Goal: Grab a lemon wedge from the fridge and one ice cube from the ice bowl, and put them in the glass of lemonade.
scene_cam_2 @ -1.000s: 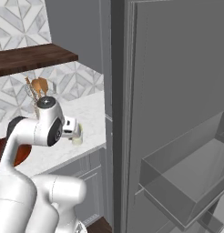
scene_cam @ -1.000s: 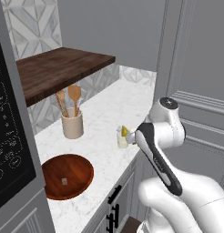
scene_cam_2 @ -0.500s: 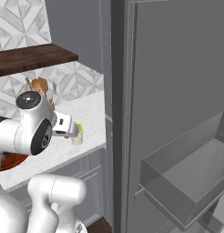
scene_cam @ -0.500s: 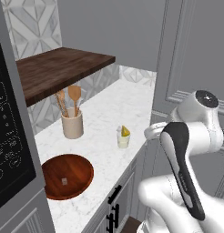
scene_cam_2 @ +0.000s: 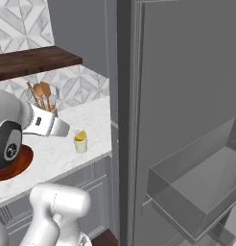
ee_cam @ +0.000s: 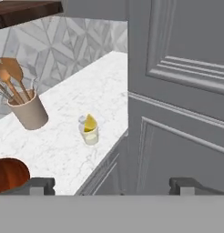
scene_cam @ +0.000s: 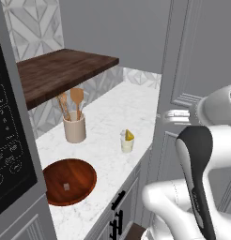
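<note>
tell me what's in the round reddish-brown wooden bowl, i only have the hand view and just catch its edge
Observer: In the left base view the round reddish-brown wooden bowl holds one tiny pale ice cube, lying near the middle of its floor.
Operator: ok, is anything standing open nearby
Observer: Yes. The right base view shows the tall dark grey fridge with a door swung open, and a clear bin on the inside of that door.
</note>
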Available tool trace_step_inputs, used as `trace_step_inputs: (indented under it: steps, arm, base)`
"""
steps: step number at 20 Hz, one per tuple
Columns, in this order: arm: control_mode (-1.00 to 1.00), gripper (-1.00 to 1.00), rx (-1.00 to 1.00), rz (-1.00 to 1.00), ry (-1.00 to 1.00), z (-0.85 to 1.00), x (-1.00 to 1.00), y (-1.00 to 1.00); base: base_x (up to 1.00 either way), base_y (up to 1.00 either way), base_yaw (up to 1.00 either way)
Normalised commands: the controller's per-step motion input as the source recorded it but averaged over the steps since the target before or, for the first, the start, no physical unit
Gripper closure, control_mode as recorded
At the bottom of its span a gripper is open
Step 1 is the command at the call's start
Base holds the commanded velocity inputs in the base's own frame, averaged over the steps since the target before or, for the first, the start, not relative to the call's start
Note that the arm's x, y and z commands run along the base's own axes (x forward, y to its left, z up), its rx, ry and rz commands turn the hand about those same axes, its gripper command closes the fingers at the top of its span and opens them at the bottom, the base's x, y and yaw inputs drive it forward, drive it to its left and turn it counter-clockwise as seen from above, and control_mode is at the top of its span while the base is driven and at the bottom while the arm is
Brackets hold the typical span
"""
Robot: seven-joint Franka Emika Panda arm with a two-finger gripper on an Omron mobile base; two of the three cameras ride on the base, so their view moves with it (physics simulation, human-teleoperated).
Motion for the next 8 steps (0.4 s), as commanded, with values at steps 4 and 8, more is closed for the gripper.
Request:
trace_step_inputs:
  steps: [4,8]
  arm:
    - [-1.00,-1.00,0.06,0.04,-0.18,0.13,-0.83,-0.03]
    - [-1.00,-1.00,0.00,0.09,-0.04,0.00,-0.64,0.00]
  base:
    - [0.00,0.00,0.00]
    - [0.00,0.00,0.00]
